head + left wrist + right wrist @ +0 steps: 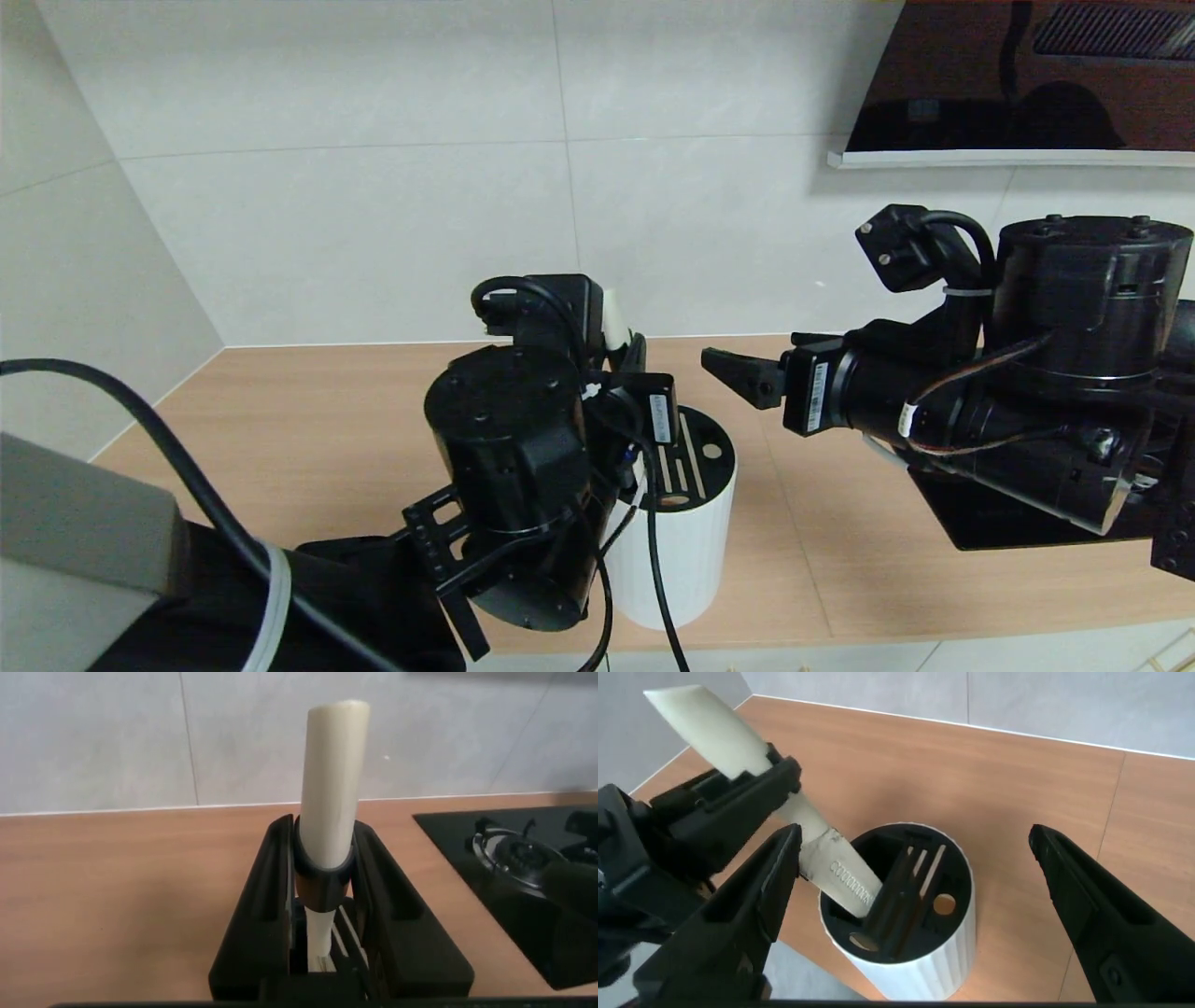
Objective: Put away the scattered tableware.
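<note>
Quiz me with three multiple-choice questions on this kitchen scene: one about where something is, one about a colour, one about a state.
1. Where is the tip of the knife?
A) in a sink
B) at the top of the white holder
C) in a drawer

2. What colour is the knife's handle?
A) cream
B) red
C) blue

3. How is the right gripper?
A) shut on a spoon
B) shut on nothing
C) open

Answers:
1 B, the blade meets the holder's slotted black top.
2 A, the handle clamped in the left gripper is cream.
3 C, its fingers stand wide apart, holding nothing.
</note>
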